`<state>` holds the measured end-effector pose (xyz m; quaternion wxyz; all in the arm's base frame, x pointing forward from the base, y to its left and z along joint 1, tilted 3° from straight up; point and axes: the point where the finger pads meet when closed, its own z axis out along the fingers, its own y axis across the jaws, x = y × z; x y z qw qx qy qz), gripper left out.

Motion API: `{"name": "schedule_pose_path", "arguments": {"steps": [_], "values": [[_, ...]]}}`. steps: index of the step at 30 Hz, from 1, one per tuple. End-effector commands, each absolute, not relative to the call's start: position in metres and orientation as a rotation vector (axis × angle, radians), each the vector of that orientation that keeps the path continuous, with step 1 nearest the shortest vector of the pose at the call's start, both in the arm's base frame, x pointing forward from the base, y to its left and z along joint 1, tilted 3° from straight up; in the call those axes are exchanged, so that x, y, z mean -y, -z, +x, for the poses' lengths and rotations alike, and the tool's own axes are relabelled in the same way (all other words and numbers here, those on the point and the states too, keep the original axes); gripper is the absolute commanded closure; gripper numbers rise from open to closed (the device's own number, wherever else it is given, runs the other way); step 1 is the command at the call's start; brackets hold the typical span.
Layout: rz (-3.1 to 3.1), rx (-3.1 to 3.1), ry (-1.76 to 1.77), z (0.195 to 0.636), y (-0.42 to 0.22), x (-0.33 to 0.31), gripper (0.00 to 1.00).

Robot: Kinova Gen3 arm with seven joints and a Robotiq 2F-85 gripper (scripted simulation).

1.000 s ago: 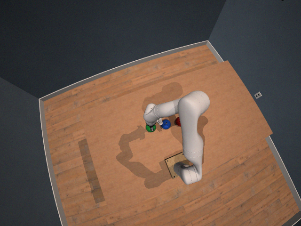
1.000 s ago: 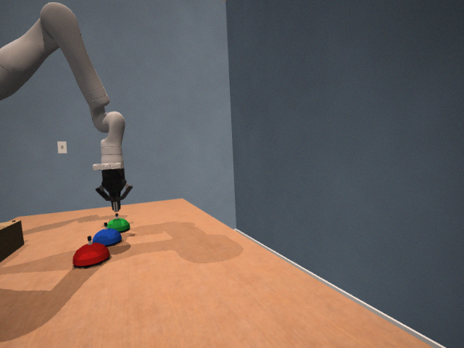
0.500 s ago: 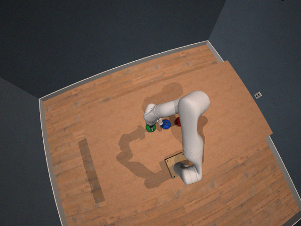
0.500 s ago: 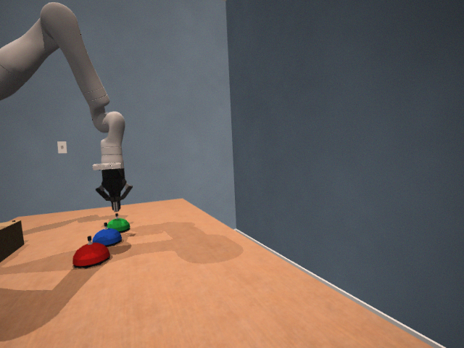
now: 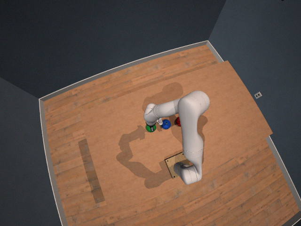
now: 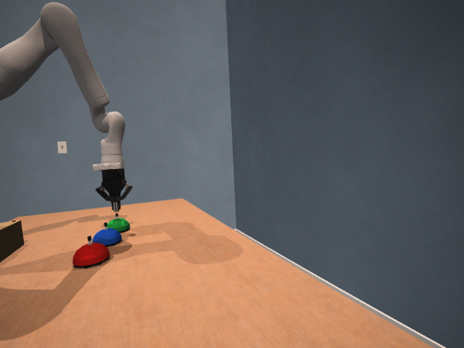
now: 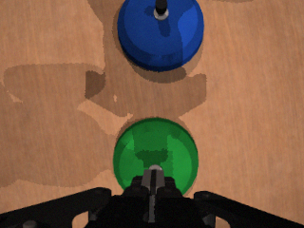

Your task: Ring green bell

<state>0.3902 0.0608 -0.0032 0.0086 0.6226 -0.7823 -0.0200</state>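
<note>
The green bell (image 5: 149,129) (image 6: 119,225) (image 7: 156,154) is a low dome on the wooden table, at the far end of a row of three bells. My gripper (image 6: 115,209) (image 7: 153,182) (image 5: 151,126) is shut and empty. It points straight down, directly over the green bell's button (image 6: 116,215). In the exterior view a small gap shows between the fingertips and the button, which stands up. In the wrist view the fingertips cover the button.
A blue bell (image 5: 166,124) (image 6: 106,237) (image 7: 161,27) stands right beside the green one, and a red bell (image 5: 178,121) (image 6: 90,254) beyond it. The arm's base plate (image 5: 170,163) is at the near side. Walls enclose the floor around the table (image 6: 262,299).
</note>
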Motion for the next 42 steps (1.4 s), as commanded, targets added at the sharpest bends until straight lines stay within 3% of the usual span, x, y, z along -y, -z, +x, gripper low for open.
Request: {"name": "schedule_pose_path", "arguments": {"steps": [1,42], "values": [[1.943,2.45,0.06,0.3912,0.0071,-0.0612,1.0],[1.943,2.449,0.061,0.3904,0.0116,-0.0612,1.0]]}}
